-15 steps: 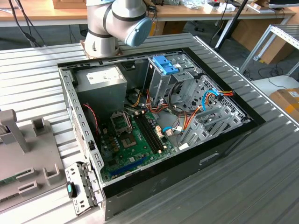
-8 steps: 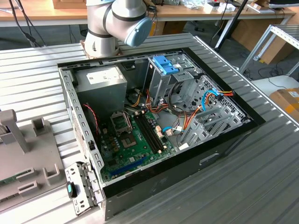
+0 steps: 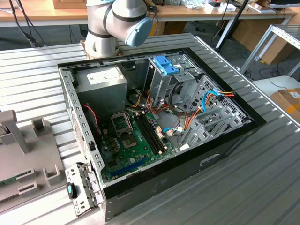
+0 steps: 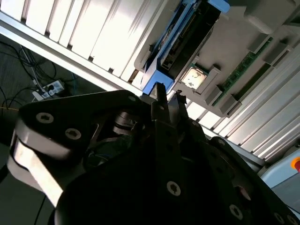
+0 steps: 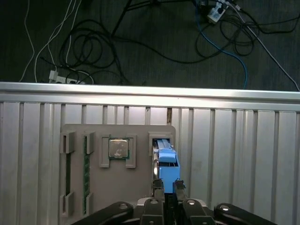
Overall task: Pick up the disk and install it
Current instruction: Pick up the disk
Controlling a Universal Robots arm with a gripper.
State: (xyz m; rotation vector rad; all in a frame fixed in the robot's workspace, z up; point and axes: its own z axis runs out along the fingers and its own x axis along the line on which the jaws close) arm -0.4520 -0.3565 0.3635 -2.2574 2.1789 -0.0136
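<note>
The disk stands on edge in a slot of the grey holder on the table. The hand hovers just over its blue end, opened only narrowly. I judge the disk stiff, rather heavy and sensitive to shocks; its flat sides seem best to grip.

A ribbed silver metal table stands in front of a long light-wood bench, which runs beyond the table's far edge. Past the table's edge, the dark floor is strewn with tangled black, white and blue cables.
</note>
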